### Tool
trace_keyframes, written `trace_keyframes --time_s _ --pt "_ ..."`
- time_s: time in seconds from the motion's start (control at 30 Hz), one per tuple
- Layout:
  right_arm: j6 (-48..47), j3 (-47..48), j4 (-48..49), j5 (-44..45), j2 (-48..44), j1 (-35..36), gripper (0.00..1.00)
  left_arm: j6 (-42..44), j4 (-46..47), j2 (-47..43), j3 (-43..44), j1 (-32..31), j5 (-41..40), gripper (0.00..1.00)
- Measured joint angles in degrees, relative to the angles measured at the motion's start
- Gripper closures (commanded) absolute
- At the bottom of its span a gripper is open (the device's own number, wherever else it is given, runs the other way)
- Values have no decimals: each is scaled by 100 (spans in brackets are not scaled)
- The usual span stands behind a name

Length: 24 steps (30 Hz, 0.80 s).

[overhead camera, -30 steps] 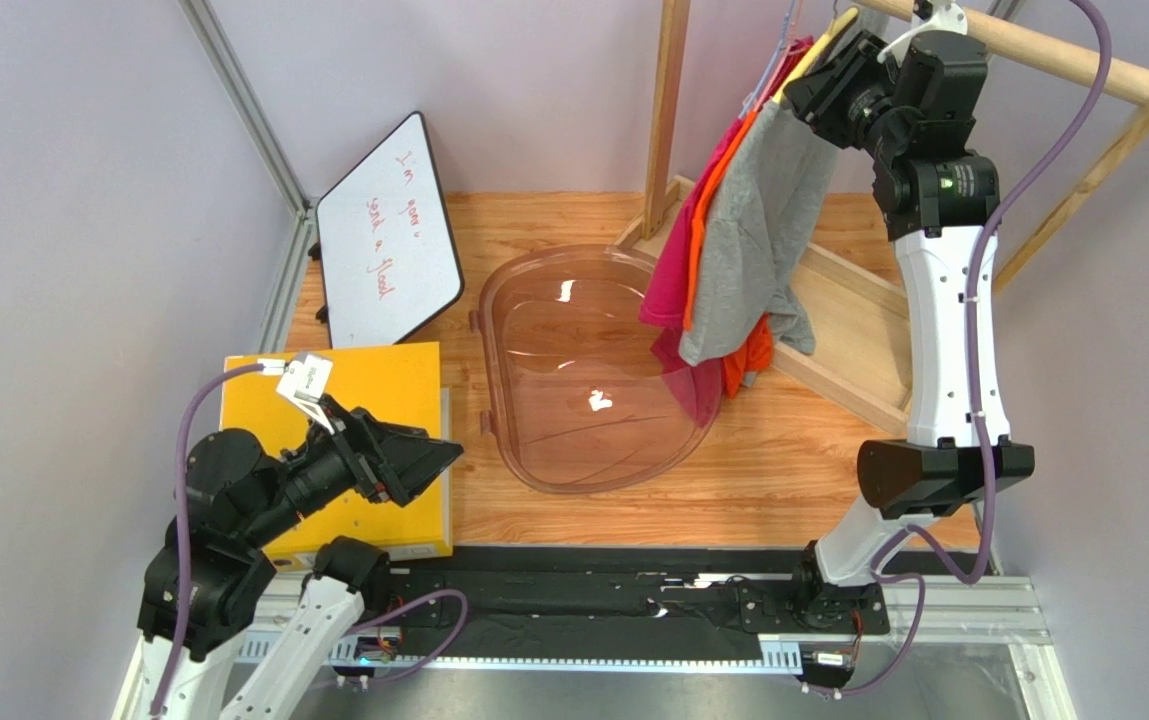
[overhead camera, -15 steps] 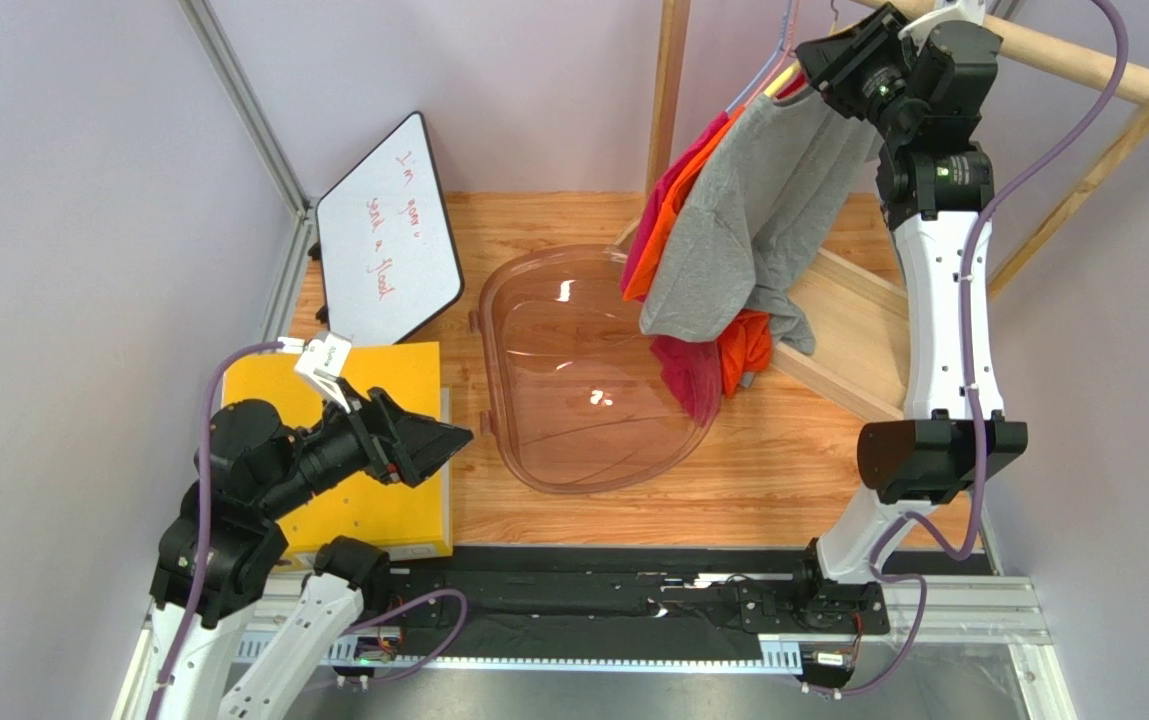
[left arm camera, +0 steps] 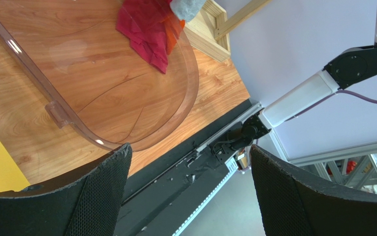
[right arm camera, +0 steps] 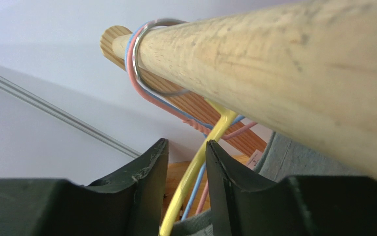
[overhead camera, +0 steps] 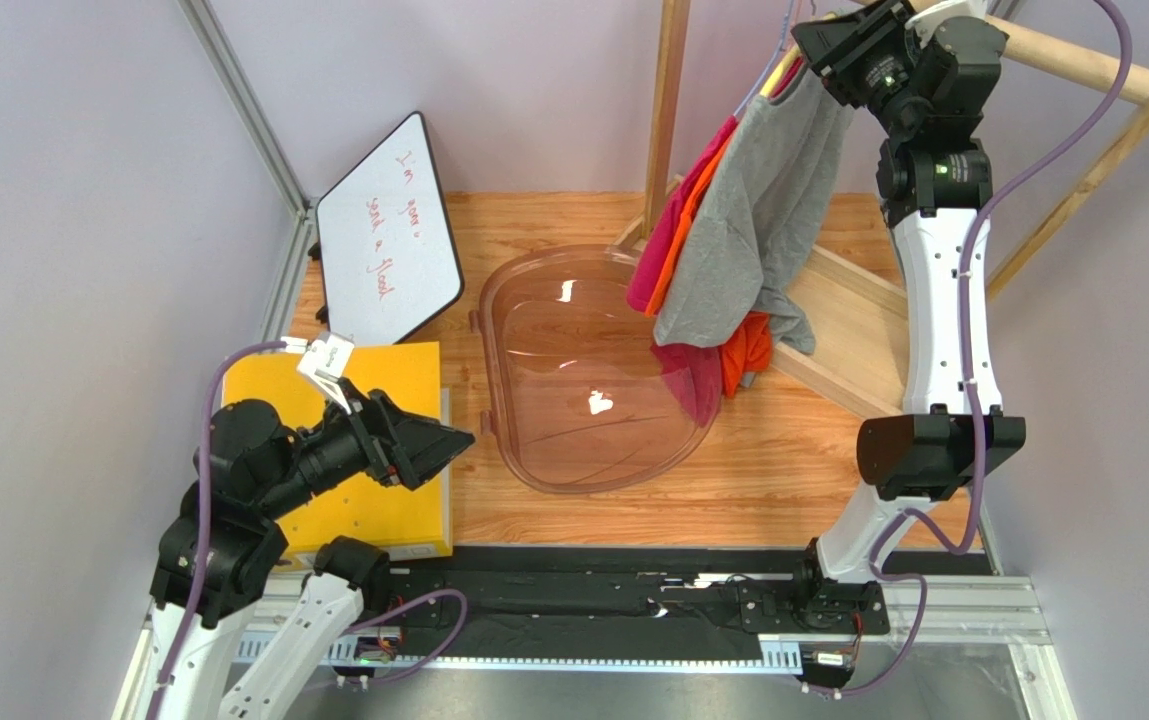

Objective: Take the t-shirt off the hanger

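Our right gripper straddles the yellow hanger just under the rod, grey t-shirt hanging below; our left gripper gapes empty, well apart.

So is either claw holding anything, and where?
The right gripper straddles the yellow hanger, on its arm just under the wooden rod; a gap shows, so a firm grip cannot be told. The left gripper is open, holding nothing.
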Motion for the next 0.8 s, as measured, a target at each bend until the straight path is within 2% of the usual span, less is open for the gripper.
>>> trace_keyframes --time_s 0.2,0.37,0.5,0.8 --pt "232 -175 400 -116 -17 -9 61 -17 20 -85 -2 0 74 7" --pt "238 -402 610 -157 -116 -11 51 -26 22 -155 -2 0 103 8" --pt "199 -678 656 -153 -291 -7 49 -26 22 -177 -2 0 120 8" --pt "59 -944 737 -153 -433 4 54 -31 26 -195 -22 0 125 8"
